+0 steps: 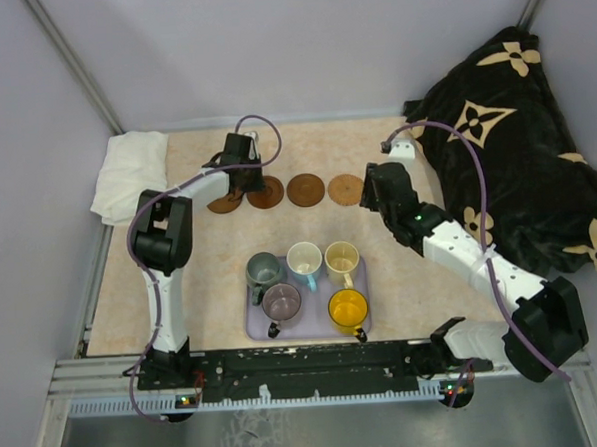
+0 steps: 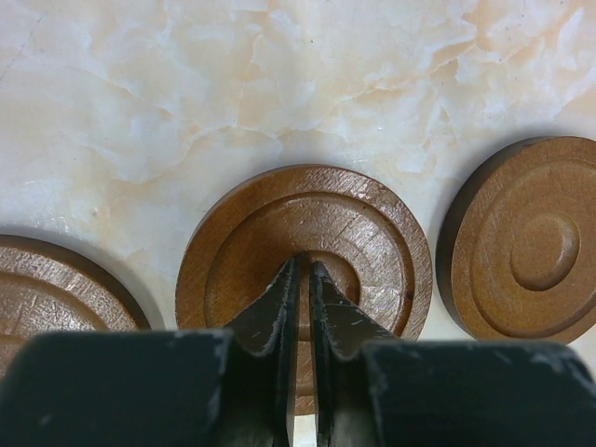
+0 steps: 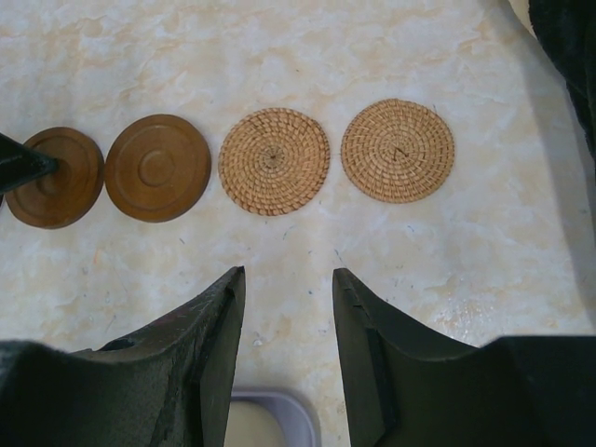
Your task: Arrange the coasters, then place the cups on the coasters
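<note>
Several round coasters lie in a row across the table: wooden ones (image 1: 265, 192) on the left, woven ones (image 1: 346, 189) on the right. My left gripper (image 1: 244, 178) points down at the middle of a ringed wooden coaster (image 2: 307, 219). Its jaws (image 2: 304, 265) are all but shut, with a thin slit and nothing between them. More wooden coasters (image 2: 531, 242) lie flat on either side. My right gripper (image 3: 284, 277) hovers open and empty near the two woven coasters (image 3: 274, 161). The cups stand on a lavender tray (image 1: 256, 331): grey-green (image 1: 263, 272), white-and-blue (image 1: 303, 258), cream (image 1: 341, 258), mauve (image 1: 281, 303), yellow (image 1: 348, 308).
A folded white cloth (image 1: 131, 172) lies at the back left corner. A black blanket with beige flowers (image 1: 515, 142) is heaped along the right side. Grey walls close the table in at the back and sides. The tray's corner (image 3: 289, 402) shows just under my right fingers.
</note>
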Controlling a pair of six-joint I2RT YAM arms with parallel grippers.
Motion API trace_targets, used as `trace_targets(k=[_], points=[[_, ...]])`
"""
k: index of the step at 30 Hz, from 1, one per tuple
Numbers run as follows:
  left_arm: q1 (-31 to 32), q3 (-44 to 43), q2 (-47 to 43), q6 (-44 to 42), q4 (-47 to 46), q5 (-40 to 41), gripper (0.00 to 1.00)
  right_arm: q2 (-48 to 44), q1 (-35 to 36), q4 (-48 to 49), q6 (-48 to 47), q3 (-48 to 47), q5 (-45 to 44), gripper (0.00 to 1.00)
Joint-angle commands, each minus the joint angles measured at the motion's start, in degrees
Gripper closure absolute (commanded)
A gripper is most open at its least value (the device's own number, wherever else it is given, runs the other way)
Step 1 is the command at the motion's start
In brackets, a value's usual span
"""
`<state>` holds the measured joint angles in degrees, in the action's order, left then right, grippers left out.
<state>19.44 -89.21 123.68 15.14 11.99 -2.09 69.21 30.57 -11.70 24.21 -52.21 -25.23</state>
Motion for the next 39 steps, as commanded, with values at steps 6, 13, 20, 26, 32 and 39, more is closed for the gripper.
trace_targets(k=[6,13,20,26,32,39], points=[[-0.42,0.07,-5.73,-0.94,-0.28,-0.98,0.80,2.67,-0.26,3.72,-2.03,-4.60,-2.57,0.56],[-0.39,1.61,-10.93,-1.07,-0.04,0.45,0.75,2.17,-2.09,4.48,-4.61,-5.75,-6.34,0.21],[-1.38,5.91,-17.77,-1.25,-0.25,4.26,0.64,3.50,-14.85,10.06,0.92,-5.70,9.36,0.01],[-2.73,12.17,-24.05,-3.92,-2.80,7.49,0.54,10.51,-15.98,14.62,-4.26,-9.24,8.30,0.01],[-2.83,17.67,-29.30,-5.22,-5.08,8.78,0.48,19.77,-15.98,13.09,-7.48,-14.69,6.06,0.01],[-2.92,20.77,-33.92,-6.80,-7.35,14.00,0.40,24.24,-15.98,17.52,-9.98,-17.18,3.27,0.01]])
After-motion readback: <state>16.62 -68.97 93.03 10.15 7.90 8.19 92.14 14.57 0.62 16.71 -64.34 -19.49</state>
